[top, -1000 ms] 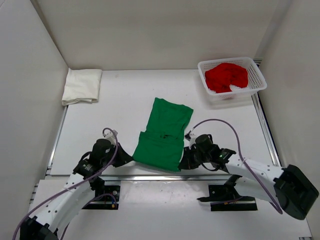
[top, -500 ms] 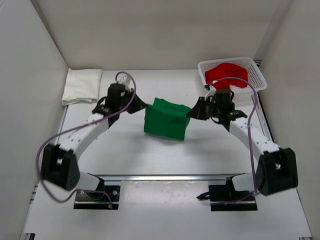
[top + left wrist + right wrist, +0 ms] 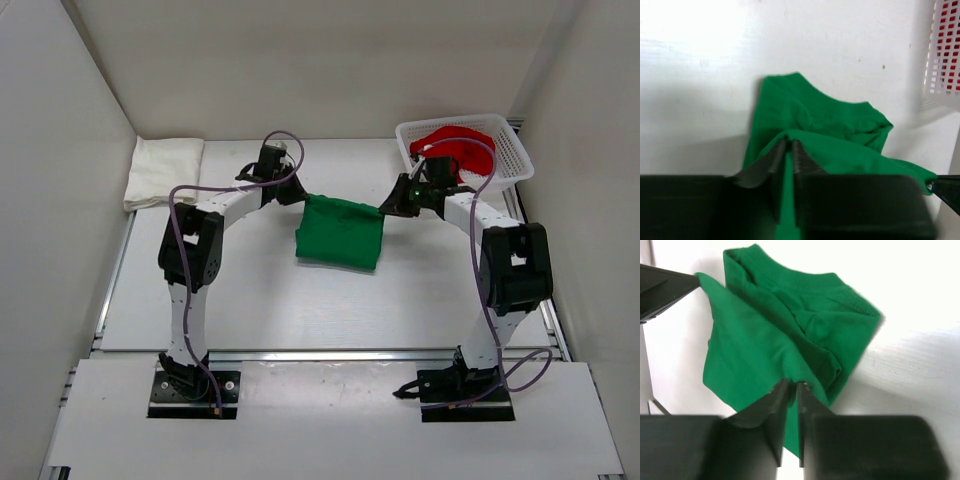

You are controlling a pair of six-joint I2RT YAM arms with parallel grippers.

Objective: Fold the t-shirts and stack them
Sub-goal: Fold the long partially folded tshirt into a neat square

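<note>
Left hand (image 3: 297, 197), right hand (image 3: 386, 211) pinch green t-shirt (image 3: 340, 238) corners.

Your white table (image 3: 250, 290) carries three things: a folded green t-shirt (image 3: 340, 235) in the middle, a folded cream-white t-shirt (image 3: 163, 172) at the far left, and a white mesh basket (image 3: 510, 150) at the far right.

A folded shirt (image 3: 340, 235) lies mid-table (image 3: 250, 290), with the left gripper (image 3: 297, 196) at its far left corner and the right gripper (image 3: 388, 210) at its far right corner. A second shirt (image 3: 165, 172) lies in the table's far left corner, well apart. A third shirt (image 3: 455, 150) sits in the basket (image 3: 515, 150) at the far right.
</note>
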